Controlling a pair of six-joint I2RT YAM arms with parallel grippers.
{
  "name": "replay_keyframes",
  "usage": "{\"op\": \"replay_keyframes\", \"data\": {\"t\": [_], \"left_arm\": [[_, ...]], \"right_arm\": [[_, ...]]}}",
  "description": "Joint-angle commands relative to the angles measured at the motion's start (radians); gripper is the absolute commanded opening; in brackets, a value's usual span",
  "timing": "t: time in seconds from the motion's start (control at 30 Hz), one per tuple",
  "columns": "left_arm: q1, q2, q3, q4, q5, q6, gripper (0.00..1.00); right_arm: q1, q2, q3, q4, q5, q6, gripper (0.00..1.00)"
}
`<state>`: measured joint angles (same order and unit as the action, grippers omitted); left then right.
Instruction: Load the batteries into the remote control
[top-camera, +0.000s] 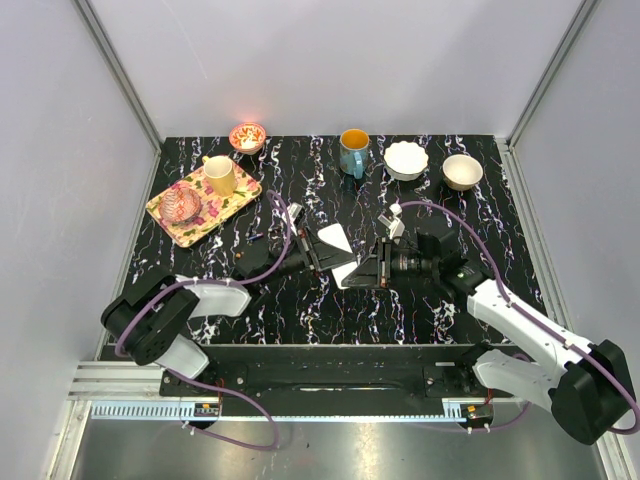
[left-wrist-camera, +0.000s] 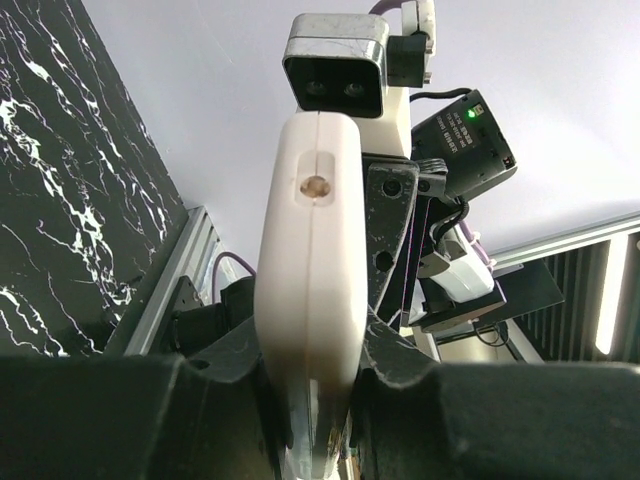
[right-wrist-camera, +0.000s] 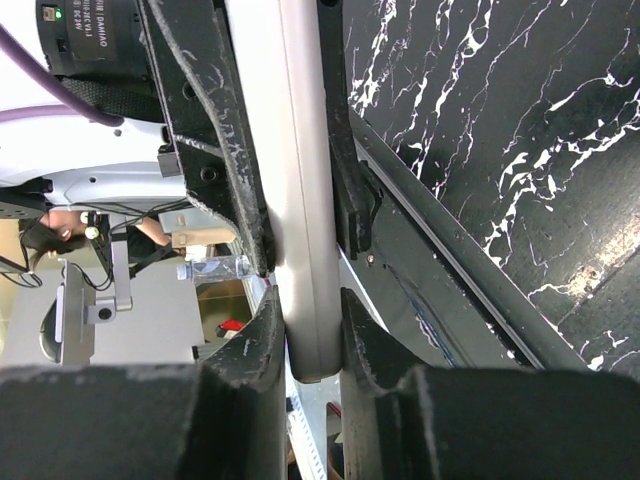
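**A:** White plastic, edge-on in both wrist views; that's the remote (left-wrist-camera: 310, 270), yeah? Where's it actually sitting?

**B:** Not sitting, as far as I can tell; it looks lifted over the middle of the table (top-camera: 480, 230), pinched from both ends. The left gripper (top-camera: 322, 255) is clamped narrow on one end; the right gripper (right-wrist-camera: 310, 325) is squeezed onto the other. Both sets of jaws press on the flat faces, which is why each wrist camera only gets the thin side seam.

**A:** Why two grips on one small thing?

**B:** My guess is a handover or a regrip; one arm needs to steady the body so the other can get at the back compartment, and with both clamped on, it can't drop while the hold changes. Can't tell which face is the back from here; the cover and the button panel are both out of sight.

**A:** And the batteries?

**B:** Can't spot them in any view; too small or hidden, so I won't guess. The loading itself doesn't look started.

**A:** Anything in the way?

**B:** Nope; the tray (top-camera: 215, 215), mug (top-camera: 353, 152) and bowls (top-camera: 406, 160) sit along the far side, well apart from the arms.
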<state>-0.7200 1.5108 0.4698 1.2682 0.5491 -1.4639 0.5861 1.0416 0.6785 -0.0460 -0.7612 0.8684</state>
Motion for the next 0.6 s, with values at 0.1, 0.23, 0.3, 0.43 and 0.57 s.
{"op": "replay_keyframes", "data": {"t": [0.1,0.23,0.3,0.43,0.57], "left_arm": [[-0.156,-0.141,0.069,-0.156,0.038,0.227,0.0],[-0.167,-0.193,0.072,-0.265,0.037,0.272,0.0],[-0.171,-0.208,0.082,-0.294,0.038,0.301,0.0],[-0.182,-0.21,0.089,-0.306,0.045,0.307,0.0],[-0.191,-0.195,0.096,-0.308,0.051,0.31,0.0]], "right_arm": [[0.007,0.052,0.027,0.032,0.148,0.009,0.0],[0.0,0.069,0.056,0.037,0.166,0.012,0.0],[-0.006,0.078,0.065,0.074,0.174,0.021,0.0],[-0.019,0.103,0.113,0.094,0.172,0.026,0.0],[-0.034,0.126,0.161,0.097,0.168,0.024,0.0]]}}
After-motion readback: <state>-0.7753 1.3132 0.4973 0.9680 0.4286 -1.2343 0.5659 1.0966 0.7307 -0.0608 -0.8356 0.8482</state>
